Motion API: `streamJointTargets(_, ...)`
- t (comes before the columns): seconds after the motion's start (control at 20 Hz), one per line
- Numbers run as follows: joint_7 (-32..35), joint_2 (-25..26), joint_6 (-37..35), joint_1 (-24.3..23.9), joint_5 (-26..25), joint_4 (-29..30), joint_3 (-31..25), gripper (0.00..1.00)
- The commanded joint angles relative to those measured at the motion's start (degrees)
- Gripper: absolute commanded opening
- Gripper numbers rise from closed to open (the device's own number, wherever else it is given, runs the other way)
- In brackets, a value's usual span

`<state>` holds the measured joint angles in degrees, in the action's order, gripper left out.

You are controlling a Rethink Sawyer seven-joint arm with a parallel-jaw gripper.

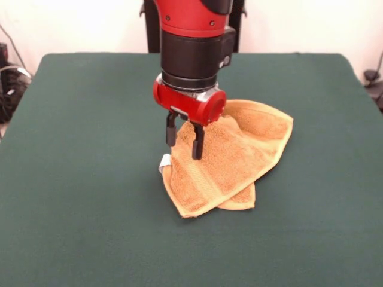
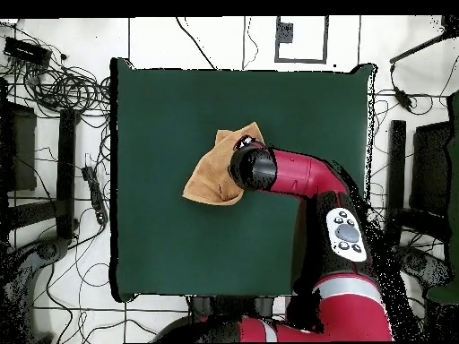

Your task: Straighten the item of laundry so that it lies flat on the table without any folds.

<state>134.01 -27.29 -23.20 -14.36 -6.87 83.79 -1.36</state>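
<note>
The item of laundry point(image 1: 239, 155) is an orange-tan towel lying folded over itself near the middle of the dark green table point(image 1: 78, 149), with one layer sticking out under another at its near corner. A small white tag point(image 1: 165, 162) shows at its left edge. My gripper point(image 1: 184, 148) hangs low over that left edge, open, with nothing between its black fingers point(image 1: 197, 143). From overhead the towel point(image 2: 213, 177) is a crumpled patch on the table point(image 2: 161, 242), partly covered by my arm's wrist point(image 2: 253, 167), which hides the fingers.
The green cloth stretches wide on all sides of the towel. Off the table, cables point(image 2: 63, 85) and dark equipment point(image 2: 428, 170) lie on the floor around its edges.
</note>
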Motion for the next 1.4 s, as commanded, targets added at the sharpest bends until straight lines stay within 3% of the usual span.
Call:
streamJointTargets(0.05,-2.49,-0.48,-3.36,0.03,-1.43,7.10,-6.93,1.00)
streamJointTargets(0.45,-2.03,0.20,-7.00,3.07,-1.63,3.97,-4.86,1.00)
streamJointTargets(0.6,-1.89,0.31,-5.40,3.42,-1.89,3.62,-4.90,1.00)
streamJointTargets(1.05,-1.44,0.56,-1.92,2.90,-1.54,3.58,-6.00,1.00)
streamJointTargets(1.4,-2.29,0.85,-3.61,1.83,-0.82,2.70,-6.96,1.00)
